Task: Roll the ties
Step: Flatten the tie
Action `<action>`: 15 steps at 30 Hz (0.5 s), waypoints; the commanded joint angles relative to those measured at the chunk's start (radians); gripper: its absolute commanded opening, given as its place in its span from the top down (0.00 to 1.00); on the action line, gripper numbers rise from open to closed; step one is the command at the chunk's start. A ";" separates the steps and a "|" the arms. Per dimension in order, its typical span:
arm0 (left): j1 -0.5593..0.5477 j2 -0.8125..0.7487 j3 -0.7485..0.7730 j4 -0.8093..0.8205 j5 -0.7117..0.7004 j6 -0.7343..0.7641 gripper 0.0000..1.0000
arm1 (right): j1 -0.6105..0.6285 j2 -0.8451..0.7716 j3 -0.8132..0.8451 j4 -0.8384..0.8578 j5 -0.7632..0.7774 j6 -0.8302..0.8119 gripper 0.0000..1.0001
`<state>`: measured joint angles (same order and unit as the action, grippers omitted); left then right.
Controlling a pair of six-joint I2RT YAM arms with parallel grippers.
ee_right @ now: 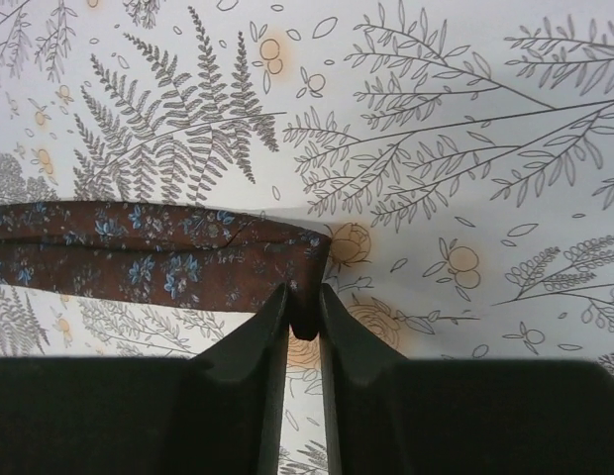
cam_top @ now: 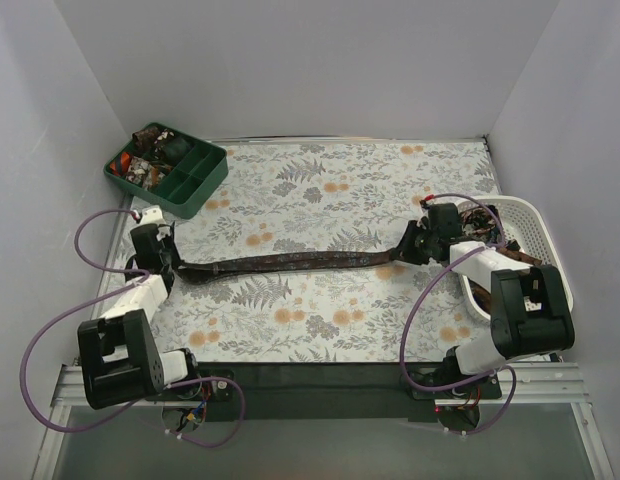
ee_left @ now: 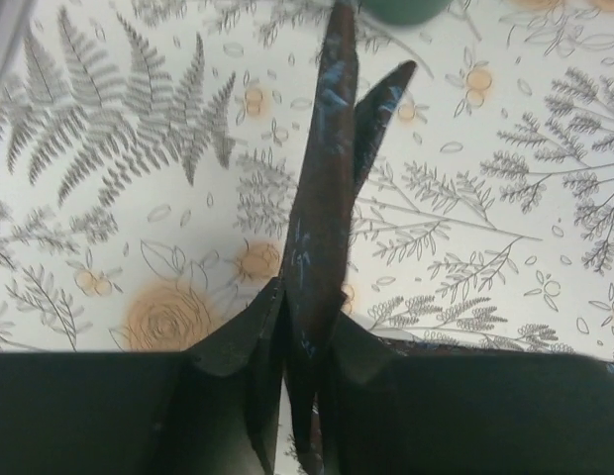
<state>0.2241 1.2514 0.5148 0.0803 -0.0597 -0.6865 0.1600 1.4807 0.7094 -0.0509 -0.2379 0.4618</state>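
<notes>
One tie (cam_top: 290,262) lies stretched out, one end clamped in the left gripper (ee_left: 305,332), the other in the right gripper (ee_right: 304,315).

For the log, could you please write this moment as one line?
tie stretched, unrolled | left gripper pinches one end | right gripper pinches other end

Brown tie (ee_right: 158,257) with small blue flowers on white cloth (cam_top: 320,335) with grey ferns.
</notes>
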 commanded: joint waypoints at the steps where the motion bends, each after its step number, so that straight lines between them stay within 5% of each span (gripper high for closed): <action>1: 0.012 -0.056 -0.041 0.108 0.014 -0.065 0.82 | -0.007 -0.036 -0.001 -0.018 0.061 0.014 0.78; 9: 0.014 -0.115 -0.045 -0.138 -0.104 -0.226 0.48 | -0.005 -0.149 0.012 -0.139 0.222 -0.006 0.42; 15: 0.017 -0.199 -0.012 -0.283 -0.112 -0.259 0.32 | -0.007 -0.229 0.045 -0.217 0.253 -0.093 0.41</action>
<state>0.2337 1.1034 0.4629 -0.0990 -0.1482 -0.9081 0.1574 1.2968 0.7116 -0.2073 -0.0284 0.4313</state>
